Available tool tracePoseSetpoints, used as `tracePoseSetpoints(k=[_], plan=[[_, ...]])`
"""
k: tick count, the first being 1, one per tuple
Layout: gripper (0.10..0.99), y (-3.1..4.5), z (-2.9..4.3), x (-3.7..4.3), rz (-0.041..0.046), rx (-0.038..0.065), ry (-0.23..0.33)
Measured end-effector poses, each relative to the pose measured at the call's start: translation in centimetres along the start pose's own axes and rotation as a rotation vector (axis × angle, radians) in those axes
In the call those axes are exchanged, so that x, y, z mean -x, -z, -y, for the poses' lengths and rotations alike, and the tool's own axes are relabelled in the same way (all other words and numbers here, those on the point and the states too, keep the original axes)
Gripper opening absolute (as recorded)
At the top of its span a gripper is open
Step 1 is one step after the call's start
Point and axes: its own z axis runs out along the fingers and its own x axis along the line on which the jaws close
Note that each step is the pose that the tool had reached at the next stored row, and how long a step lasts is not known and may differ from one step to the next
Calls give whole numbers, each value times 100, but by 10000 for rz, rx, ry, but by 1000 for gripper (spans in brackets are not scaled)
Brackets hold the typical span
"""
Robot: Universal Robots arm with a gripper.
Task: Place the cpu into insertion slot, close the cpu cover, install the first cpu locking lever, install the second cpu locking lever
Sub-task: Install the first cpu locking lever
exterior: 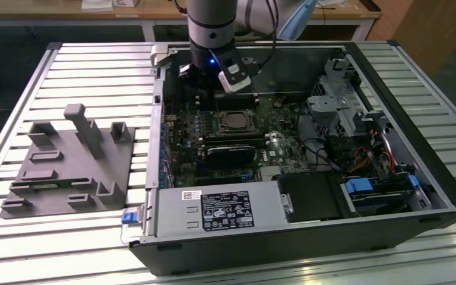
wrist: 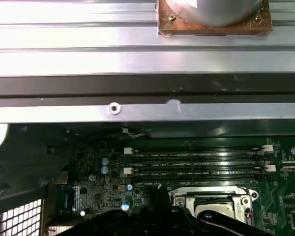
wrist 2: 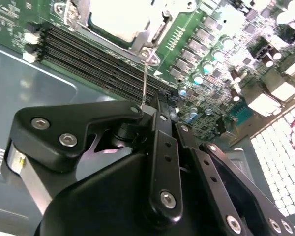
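The cpu point(wrist 2: 115, 17) lies with its pale face up in the insertion slot point(exterior: 232, 122) on the green board. The silvery cpu cover point(wrist 2: 147, 32) is folded down around it, and its frame point(wrist: 187, 200) also appears in the first wrist view. A thin wire locking lever point(wrist 2: 144, 78) runs from the cover's corner straight to my gripper point(wrist 2: 150, 107), whose black fingers are shut on the lever's free end. In the exterior view the arm's wrist point(exterior: 212, 53) hangs over the far side of the board, just beyond the socket.
Long black memory slots point(wrist: 196, 162) lie between the socket and the case wall point(wrist: 137, 83). A black card point(exterior: 230, 151), the power supply point(exterior: 212, 211) and a drive cage point(exterior: 339, 101) crowd the case. A grey fixture point(exterior: 69, 160) stands at the exterior view's left.
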Motion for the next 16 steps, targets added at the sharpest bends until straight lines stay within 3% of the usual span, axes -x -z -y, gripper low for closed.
tracePoseSetpoints(k=[11, 16], plan=[[114, -2, -9, 271, 0, 20, 0], [114, -3, -9, 285, 0, 21, 0]])
